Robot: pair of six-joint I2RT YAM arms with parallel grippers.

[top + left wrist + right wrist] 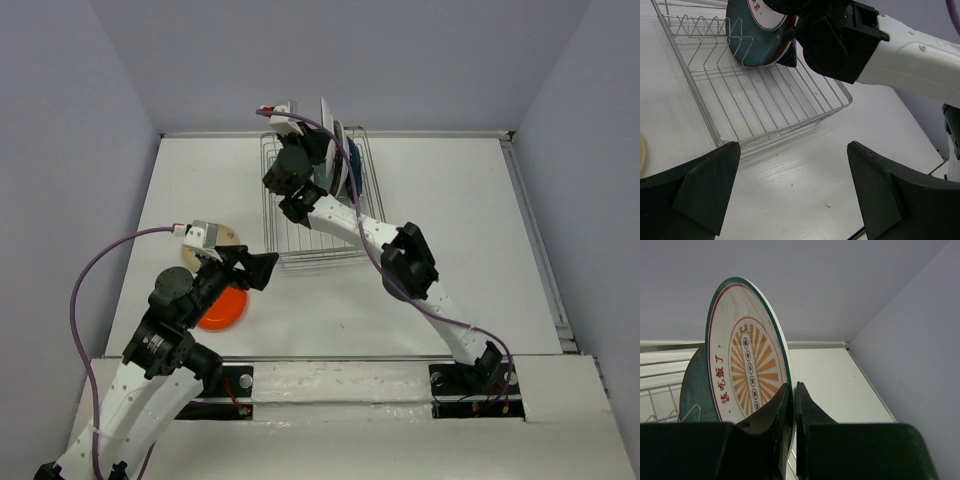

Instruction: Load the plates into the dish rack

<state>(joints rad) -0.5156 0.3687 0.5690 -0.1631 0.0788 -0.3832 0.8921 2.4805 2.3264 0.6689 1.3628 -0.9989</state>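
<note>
The silver wire dish rack (305, 225) stands at the back middle of the table and also shows in the left wrist view (765, 100). My right gripper (316, 160) is shut on the rim of the white sunburst plate (747, 370) and holds it upright over the rack's far end (793, 390). A dark teal-grey plate (692, 385) stands just behind it. A red-brown plate and a dark blue plate (354, 165) stand in the rack. The orange plate (222, 310) and the cream plate (225, 238) lie on the table by my open, empty left gripper (262, 270).
The right arm (890, 45) reaches across above the rack's near half. The table's raised edge (535, 230) runs along the right side, and grey walls close in the back and sides. The left wrist cable (100, 270) loops over the table's left part.
</note>
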